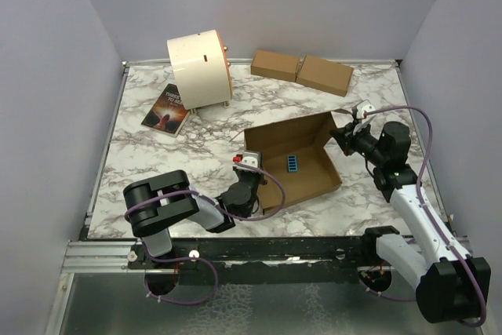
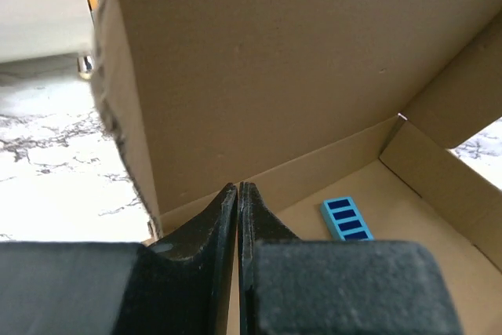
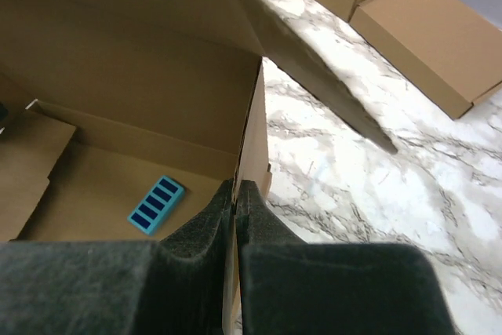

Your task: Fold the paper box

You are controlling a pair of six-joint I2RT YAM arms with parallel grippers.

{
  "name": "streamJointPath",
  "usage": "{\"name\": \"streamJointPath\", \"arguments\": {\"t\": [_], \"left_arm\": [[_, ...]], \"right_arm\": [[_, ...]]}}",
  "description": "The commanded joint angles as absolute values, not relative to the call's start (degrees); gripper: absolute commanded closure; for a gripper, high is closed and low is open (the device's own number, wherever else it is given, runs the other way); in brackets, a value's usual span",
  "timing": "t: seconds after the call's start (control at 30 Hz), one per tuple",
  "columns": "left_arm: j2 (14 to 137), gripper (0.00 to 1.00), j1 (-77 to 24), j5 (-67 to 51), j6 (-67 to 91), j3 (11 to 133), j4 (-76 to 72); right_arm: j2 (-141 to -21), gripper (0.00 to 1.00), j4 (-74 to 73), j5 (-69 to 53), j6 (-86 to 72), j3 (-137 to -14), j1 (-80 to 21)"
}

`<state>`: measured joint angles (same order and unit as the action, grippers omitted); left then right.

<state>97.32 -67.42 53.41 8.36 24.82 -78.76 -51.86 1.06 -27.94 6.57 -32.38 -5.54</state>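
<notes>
Paper box [image 1: 310,178], centre of the top view: it is standing as an open tray with its side walls raised. The lid flap is leaning back, not yet closed or tucked. Right gripper [image 3: 235,187] is pinching the right wall's edge. Left gripper [image 2: 238,190] is sitting clenched at the left corner, hold unclear.

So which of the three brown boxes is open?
The large paper box at the centre, lid up, blue sticker inside; the two smaller boxes at the far edge are shut.
</notes>
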Motion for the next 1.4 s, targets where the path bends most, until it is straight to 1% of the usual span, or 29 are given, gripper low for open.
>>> {"name": "streamJointPath", "arguments": {"t": [0.0, 0.2, 0.33, 0.37, 0.47, 0.63, 0.73, 0.8, 0.9, 1.07, 1.23, 1.37], "left_arm": [[99.1, 0.92, -67.9, 52.9, 1.3, 25.3, -84.0], [100.9, 0.92, -67.9, 52.5, -1.6, 26.2, -86.6], [98.8, 0.92, -67.9, 50.9, -0.5, 25.3, -85.9], [97.7, 0.91, -67.9, 50.0, 0.0, 25.0, -84.6], [91.7, 0.81, -67.9, 46.5, 2.5, 24.7, -77.7], [81.7, 0.51, -67.9, 40.3, 9.3, 23.3, -62.7], [75.7, 0.42, -67.9, 39.3, 13.7, 23.2, -51.8], [72.0, 0.39, -67.9, 39.5, 16.7, 24.1, -43.9], [67.5, 0.37, -67.9, 40.7, 21.6, 26.1, -30.5], [61.7, 0.37, -67.8, 41.8, 28.9, 28.6, -14.9], [51.7, 0.38, -67.8, 37.4, 29.0, 28.0, -6.8], [42.6, 0.4, -67.7, 36.9, 38.0, 26.5, 3.1]], "right_arm": [[-53.8, 0.99, -4.4, -33.1, 4.4, -28.4, -6.2], [-54.2, 0.99, -2.8, -32.7, 4.4, -28.0, -6.2], [-53.9, 0.99, -1.1, -31.7, 5.7, -27.5, -6.2], [-53.9, 0.99, -0.5, -31.4, 5.8, -27.2, -6.2], [-53.7, 0.99, 1.7, -30.1, 6.2, -26.5, -6.2], [-54.2, 0.99, 4.4, -27.2, 6.2, -26.2, -6.2], [-54.7, 0.99, 6.1, -25.7, 5.9, -26.1, -6.2], [-54.9, 0.99, 7.4, -24.6, 5.6, -26.0, -6.2], [-55.2, 0.99, 9.3, -23.8, 4.9, -25.8, -6.2], [-56.1, 0.99, 10.8, -23.5, 4.2, -25.8, -6.2], [-56.2, 0.99, 11.0, -23.3, 4.2, -25.8, -6.2], [-56.3, 0.99, 10.9, -23.1, 3.9, -25.8, -6.2]]}}
